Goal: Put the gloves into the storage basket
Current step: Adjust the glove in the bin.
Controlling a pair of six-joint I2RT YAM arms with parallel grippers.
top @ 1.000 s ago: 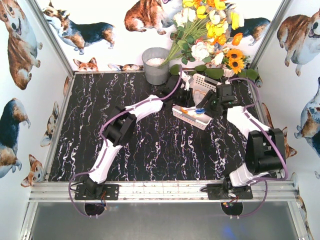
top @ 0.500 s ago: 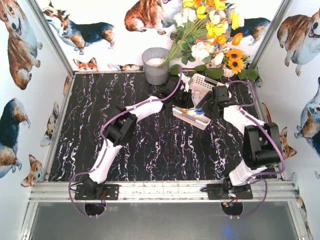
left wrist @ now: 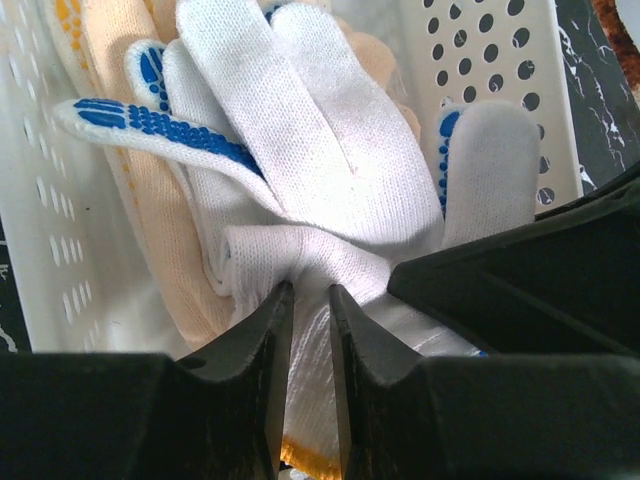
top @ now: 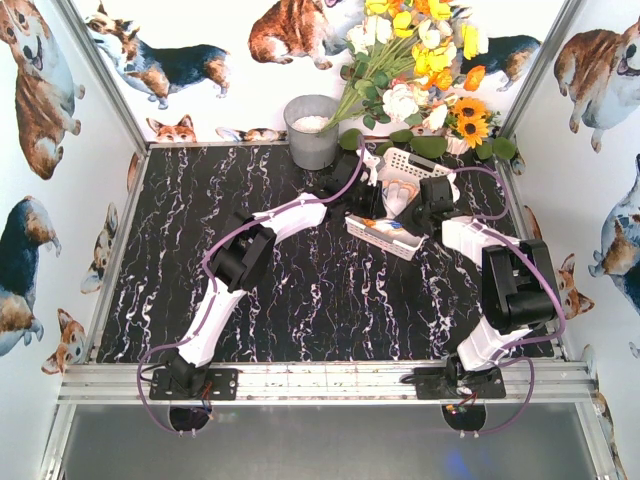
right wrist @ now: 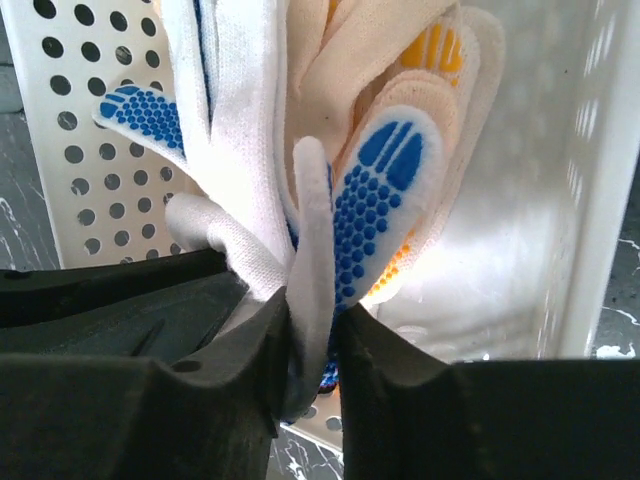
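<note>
The black desk point(top: 250, 180) with thin white veins was the biggest thing, hard and shiny. Both arms reached to its far right part and met over the storage basket point(top: 372, 238), one from each side, so neither arm was nearer than the other. The basket was white plastic, stiff and smooth, with round holes all over its walls. It sat on the desk, not far from the grey bucket point(top: 312, 130).

The gloves point(left wrist: 330, 150) lay piled inside the basket. They were soft, knitted and floppy. Some were white, some cream, and some had bumpy blue dots on the fingers.

From the left end effector point(left wrist: 308, 300) the gloves lay straight ahead, with their long fingers pointing away from it. Its jaws were almost closed and pinched the cuff end of a white glove. An orange trim showed between them. The right end effector point(right wrist: 315, 310) was squeezed narrow too, on a thin white glove finger, with a dotted glove point(right wrist: 385, 190) just beside it.

I think the next move only needed both to let go. The soft cloth might cling to the jaws.
</note>
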